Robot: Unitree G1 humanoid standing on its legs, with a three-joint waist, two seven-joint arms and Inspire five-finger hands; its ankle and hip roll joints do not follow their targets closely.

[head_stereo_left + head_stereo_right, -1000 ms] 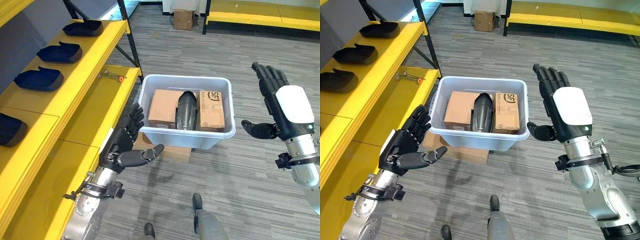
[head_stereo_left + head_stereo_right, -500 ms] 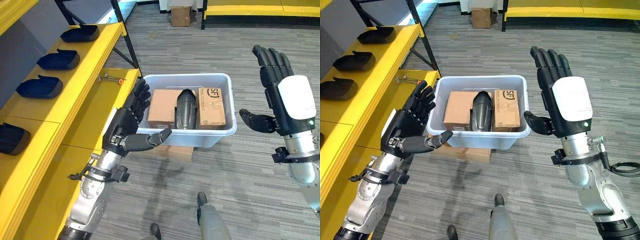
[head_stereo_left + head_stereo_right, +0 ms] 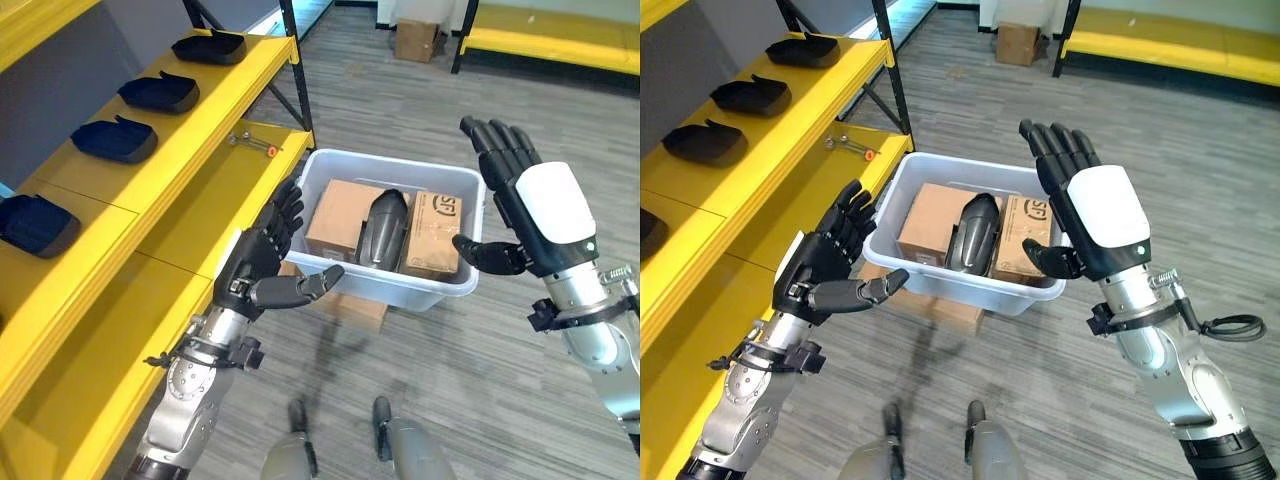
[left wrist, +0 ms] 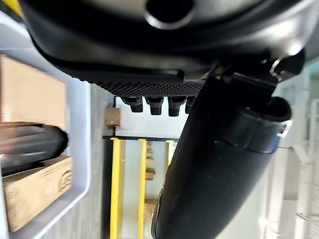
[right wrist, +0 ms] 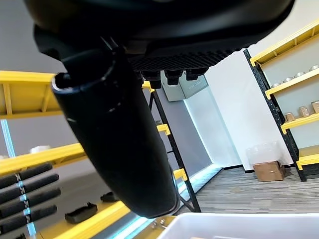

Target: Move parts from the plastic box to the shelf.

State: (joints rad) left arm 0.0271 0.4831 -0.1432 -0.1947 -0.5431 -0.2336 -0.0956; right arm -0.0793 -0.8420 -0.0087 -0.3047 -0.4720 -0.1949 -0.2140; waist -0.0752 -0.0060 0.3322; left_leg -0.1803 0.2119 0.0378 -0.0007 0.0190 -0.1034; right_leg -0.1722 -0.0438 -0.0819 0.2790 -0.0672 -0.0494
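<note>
The long yellow metal shelf (image 3: 190,190) carries dark blue moulded trays (image 3: 112,138). Beside it on the floor, the white plastic box (image 3: 385,285) holds two brown cardboard cartons (image 3: 340,220) with a dark grey rounded part (image 3: 382,228) between them. The left hand (image 3: 262,270) and right hand (image 3: 525,215) flank the box, fingers spread, holding nothing.

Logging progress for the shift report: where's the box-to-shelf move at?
Done: several dark parts already sit along the yellow shelf. In hand: nothing; the left hand and right hand are open, flanking the plastic box without gripping it. Left: one dark part lies in the box between two cardboard boxes.
</note>
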